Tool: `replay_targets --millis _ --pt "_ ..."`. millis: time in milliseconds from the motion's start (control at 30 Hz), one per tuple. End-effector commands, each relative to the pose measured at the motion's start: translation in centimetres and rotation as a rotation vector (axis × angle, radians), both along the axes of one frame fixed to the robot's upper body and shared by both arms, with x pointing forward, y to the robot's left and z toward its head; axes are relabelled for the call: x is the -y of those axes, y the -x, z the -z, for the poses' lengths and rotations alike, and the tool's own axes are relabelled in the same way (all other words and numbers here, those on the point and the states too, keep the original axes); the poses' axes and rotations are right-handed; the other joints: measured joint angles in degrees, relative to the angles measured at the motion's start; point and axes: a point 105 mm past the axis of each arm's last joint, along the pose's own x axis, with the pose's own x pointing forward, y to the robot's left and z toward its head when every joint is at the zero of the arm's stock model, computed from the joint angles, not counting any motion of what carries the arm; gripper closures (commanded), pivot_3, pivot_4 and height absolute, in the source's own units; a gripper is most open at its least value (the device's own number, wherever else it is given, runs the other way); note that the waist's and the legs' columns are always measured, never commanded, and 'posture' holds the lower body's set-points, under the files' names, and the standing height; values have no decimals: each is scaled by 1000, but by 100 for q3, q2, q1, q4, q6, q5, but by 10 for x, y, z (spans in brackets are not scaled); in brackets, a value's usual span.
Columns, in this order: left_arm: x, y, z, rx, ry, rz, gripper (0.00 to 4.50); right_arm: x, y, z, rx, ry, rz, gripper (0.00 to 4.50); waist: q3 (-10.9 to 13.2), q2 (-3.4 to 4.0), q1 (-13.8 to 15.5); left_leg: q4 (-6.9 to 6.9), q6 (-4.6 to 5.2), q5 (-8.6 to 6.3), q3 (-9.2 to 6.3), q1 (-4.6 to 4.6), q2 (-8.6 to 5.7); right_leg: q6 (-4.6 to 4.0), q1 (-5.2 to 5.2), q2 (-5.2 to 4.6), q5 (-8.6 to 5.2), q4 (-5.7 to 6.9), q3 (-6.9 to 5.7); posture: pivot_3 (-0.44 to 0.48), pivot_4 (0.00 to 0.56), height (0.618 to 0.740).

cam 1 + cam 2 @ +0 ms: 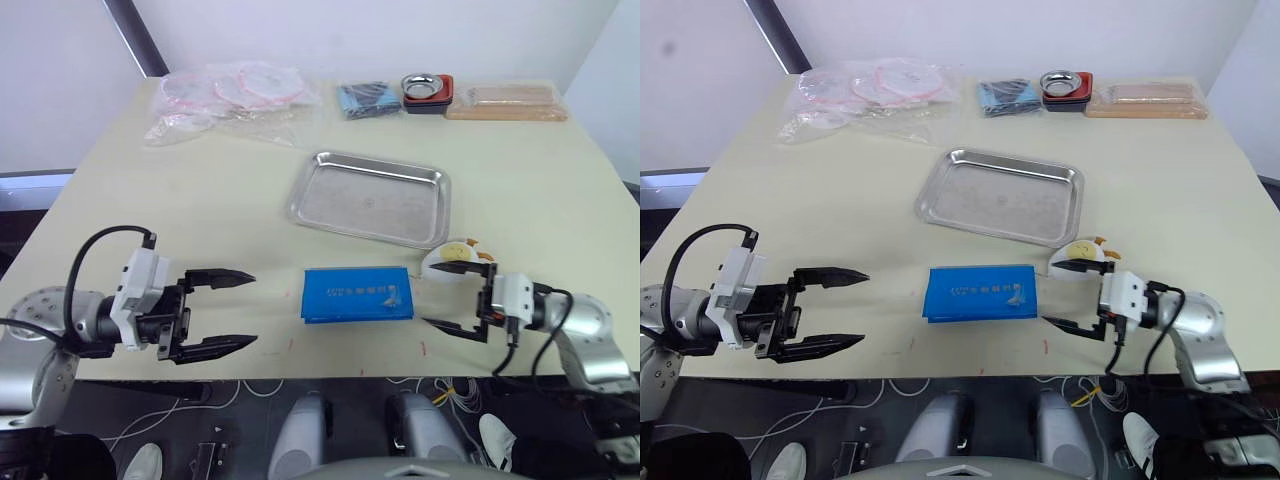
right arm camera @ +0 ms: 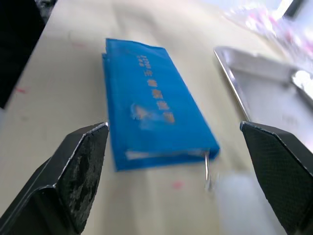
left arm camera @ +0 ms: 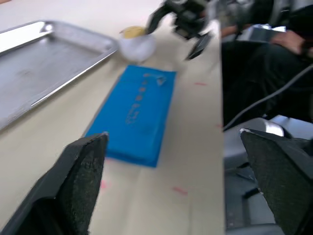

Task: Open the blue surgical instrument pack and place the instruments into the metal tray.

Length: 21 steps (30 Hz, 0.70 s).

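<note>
Left gripper (image 1: 235, 311) sits out at the robot's left, low over the near edge of the table (image 1: 110, 190), its two black fingers spread wide apart and pointing inward, nothing between them. Well back from it, at the far left of the tabletop, lies a heap of clear plastic bags (image 1: 230, 100) with pink-rimmed rings inside.

Moving toward the middle, the blue surgical instrument pack (image 1: 357, 295) lies flat and folded shut near the front edge, gold print facing up, sitting between the two grippers and touched by neither. From the right wrist view, a thin metal piece (image 2: 207, 169) pokes out at the pack's near corner, too small to say what it is. Just behind the pack, apart from it, the metal tray (image 1: 369, 197) rests on the table, bare inside.

Along the far edge sit a smaller blue packet (image 1: 368, 98) with dark contents, then a small round metal bowl (image 1: 425, 85) in a red holder, then a pale wooden block (image 1: 507, 102).

Over on the right, a small white object with yellow on it (image 1: 452, 254) sits just beside the pack's right end. Right gripper (image 1: 446, 295) hovers close to that end of the pack, fingers parted wide and empty, one finger over the white object.
</note>
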Motion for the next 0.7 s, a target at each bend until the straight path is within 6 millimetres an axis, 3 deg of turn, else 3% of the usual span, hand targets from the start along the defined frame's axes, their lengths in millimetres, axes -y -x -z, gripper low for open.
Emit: replay_targets --millis 33,167,433,533,600,700 --pt "3 4 -9 29 -11 16 36 -3 -2 1 96 49 -36 0 0 0 26 -2 0 0 6 -1 0 -1 0 0 0 -1 -2 0 150 740" --pt "14 5 -11 50 -10 36 36 -21 -1 6 131 54 -127 0 0 -1 21 -2 0 0 8 -6 -5 -2 0 -5 0 -4 -2 0 150 740" --pt "22 4 -9 49 -5 82 36 -32 -13 12 194 81 -167 0 0 -1 10 -1 0 0 10 3 -5 -1 1 -3 1 0 5 0 150 740" --pt "27 1 -7 52 -1 108 0 -33 -17 14 174 61 -158 636 0 -1 19 -3 -1 0 9 2 -4 -4 1 -2 1 0 2 0 150 740" --pt "29 0 -5 48 2 128 0 -33 -16 16 163 58 -163 1680 0 -2 15 -3 -1 0 9 1 -7 -4 1 -3 2 -1 3 0 150 740" --pt "29 -1 -3 42 2 143 0 -34 -15 17 166 54 -174 2865 0 -1 13 -2 -1 0 9 2 -8 -3 1 -4 2 1 7 0 150 740"
